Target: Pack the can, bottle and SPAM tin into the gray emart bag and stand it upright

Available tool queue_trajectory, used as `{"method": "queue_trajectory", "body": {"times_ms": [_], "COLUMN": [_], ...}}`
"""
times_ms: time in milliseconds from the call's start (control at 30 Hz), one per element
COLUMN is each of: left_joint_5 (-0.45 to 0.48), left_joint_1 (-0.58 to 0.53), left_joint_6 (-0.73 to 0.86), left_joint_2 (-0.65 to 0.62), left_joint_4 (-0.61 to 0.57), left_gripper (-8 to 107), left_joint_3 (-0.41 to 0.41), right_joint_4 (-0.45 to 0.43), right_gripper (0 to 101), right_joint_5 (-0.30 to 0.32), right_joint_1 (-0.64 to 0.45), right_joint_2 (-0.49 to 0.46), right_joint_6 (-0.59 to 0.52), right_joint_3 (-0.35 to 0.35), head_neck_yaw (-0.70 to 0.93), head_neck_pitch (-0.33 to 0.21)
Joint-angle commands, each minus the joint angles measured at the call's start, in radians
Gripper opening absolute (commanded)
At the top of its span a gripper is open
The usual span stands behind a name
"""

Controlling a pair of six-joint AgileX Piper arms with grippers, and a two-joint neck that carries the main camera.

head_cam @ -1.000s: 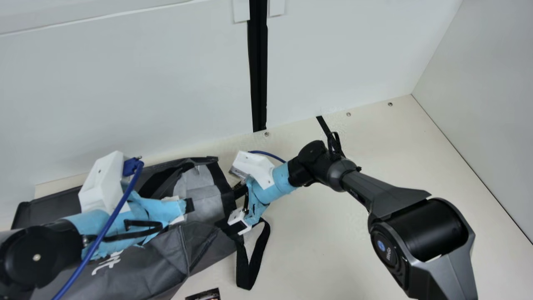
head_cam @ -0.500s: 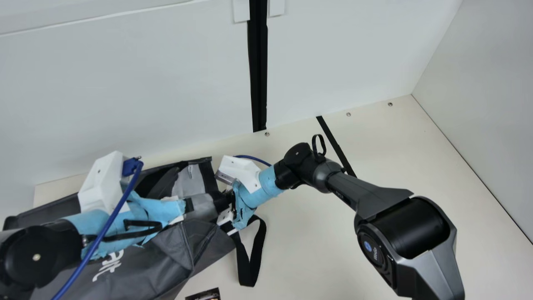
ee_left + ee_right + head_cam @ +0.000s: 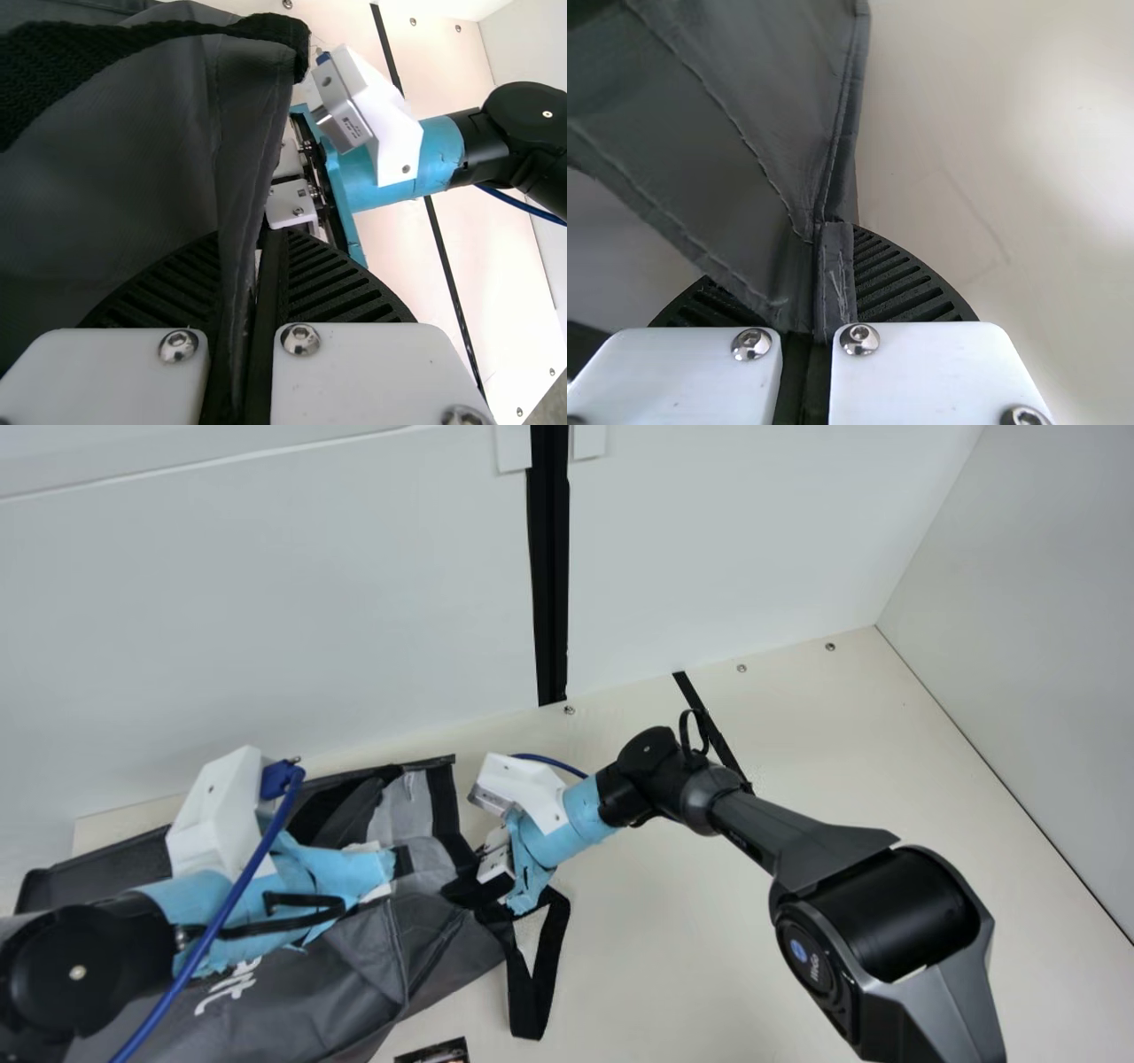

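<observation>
Drawn slightly toward the main view's right since half a second ago, the right arm (image 3: 780,824) shifts with its gripper, and the nearby edge of the gray emart bag (image 3: 301,1001) has moved along with it; at the main view's left, the left arm (image 3: 84,957) holds the same pose. The bag lies slumped on its side on the cream table (image 3: 673,939), near the pale back wall (image 3: 266,602), white lettering on its near side and a lighter gray patch (image 3: 416,810) toward the end by the right arm.

The left gripper (image 3: 399,862) is clamped on an edge of the bag, the dark cloth pinched between its ribbed fingers in the left wrist view. The right gripper (image 3: 483,868) is also closed on the bag, gripping a stitched fold in the right wrist view. Just beside it, a black handle (image 3: 534,1014) makes a loop over the table.

At the main view's bottom edge, near the bag, sits part of a dark printed item (image 3: 434,1052), too cut off to identify. A blue cable (image 3: 204,930) runs along the left arm, and a black strip (image 3: 549,558) climbs the back wall.
</observation>
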Motion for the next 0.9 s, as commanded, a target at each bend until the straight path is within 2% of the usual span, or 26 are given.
{"method": "queue_trajectory", "body": {"times_ms": [0, 367, 800, 867], "left_joint_5": [0.0, 0.0, 0.0, -0.001], "left_joint_1": [0.0, 0.0, 0.0, 0.0], "left_joint_6": [0.0, 0.0, 0.0, 0.004], "left_joint_2": [0.0, 0.0, 0.0, -0.025], "left_joint_4": [0.0, -0.002, -0.002, -0.004], "left_gripper": [-8, -8, -8, -8], "left_joint_3": [0.0, 0.0, 0.0, 0.023], "right_joint_4": [0.009, 0.02, 0.08, 0.096], "right_gripper": [0, 0, 0, 0], "right_joint_5": [0.017, 0.1, 0.103, 0.103], "right_joint_1": [-0.01, -0.082, -0.107, -0.106], "right_joint_2": [-0.011, -0.099, -0.22, -0.238], "right_joint_6": [0.004, -0.008, -0.068, -0.072], "right_joint_3": [0.013, 0.108, 0.3, 0.327], "head_neck_yaw": [-0.001, -0.001, -0.001, -0.001], "head_neck_pitch": [-0.021, -0.021, -0.021, -0.021]}}
